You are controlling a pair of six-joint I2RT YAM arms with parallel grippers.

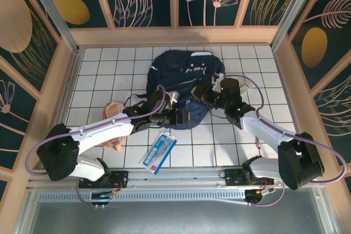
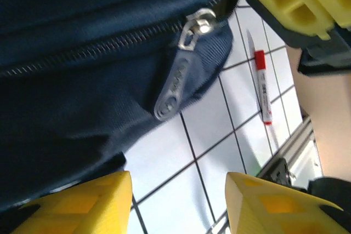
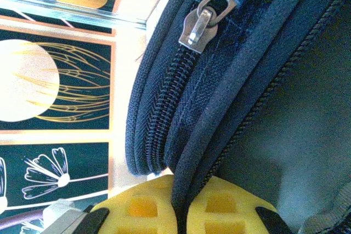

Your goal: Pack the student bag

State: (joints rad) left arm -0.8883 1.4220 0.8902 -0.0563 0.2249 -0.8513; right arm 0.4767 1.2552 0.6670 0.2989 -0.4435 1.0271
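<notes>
One big container on the white tiled table: the student bag, navy, slumped at the far middle of the tiles, just ahead of both arms. Cannot tell what is inside (no view gives a clear look into any compartment).

From the right wrist: zip teeth meshed below a metal slider, and a dim grey-green fabric surface at the right edge, inside or outside not clear. Pinched at the bag's right side by the right gripper, yellow fingers pressed together on a rolled seam of the navy fabric.

At the bag's near edge, the left gripper: yellow fingers well apart, holding nothing, with bare tile and the bag's lower hem between them. Just above, a closed zip line ending in a slider, its long grey pull tab hanging down over the fabric.

Lying outside the bag, on the tiles:
- a pink pouch to the left of the bag, partly under the left arm, contents not visible
- a flat blue-and-white packet near the arm bases
- a red-and-white marker on bare tile, apart from the bag
</notes>
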